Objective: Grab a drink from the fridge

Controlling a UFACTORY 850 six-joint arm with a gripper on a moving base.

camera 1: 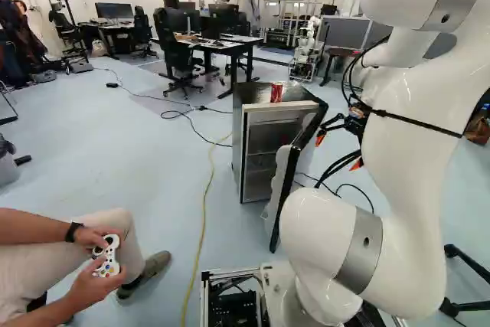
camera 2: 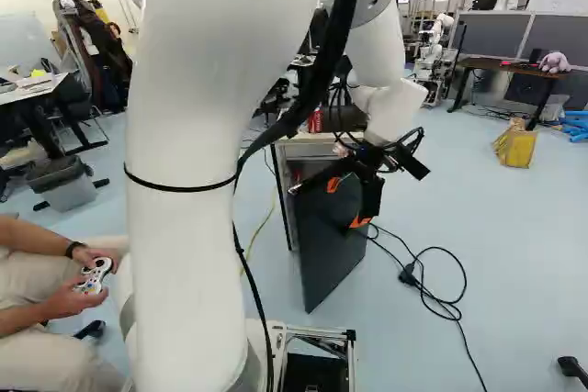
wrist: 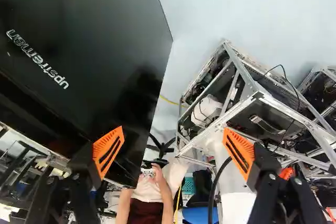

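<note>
My fingers point(wrist: 107, 150) stand wide apart with nothing gripped, one over the dark face of the open fridge door point(wrist: 105, 35), the other beyond its edge. Swinging left this close, I could snag that edge or knock the door shut. A hard bump to the fridge point(camera 1: 260, 107) could topple the red can point(camera 1: 276, 92) standing on top, the only drink I can see. Through the fridge's open front I see shelves, and a pale liner point(camera 1: 282, 166) inside the door; I can't make out any drink within.
</note>
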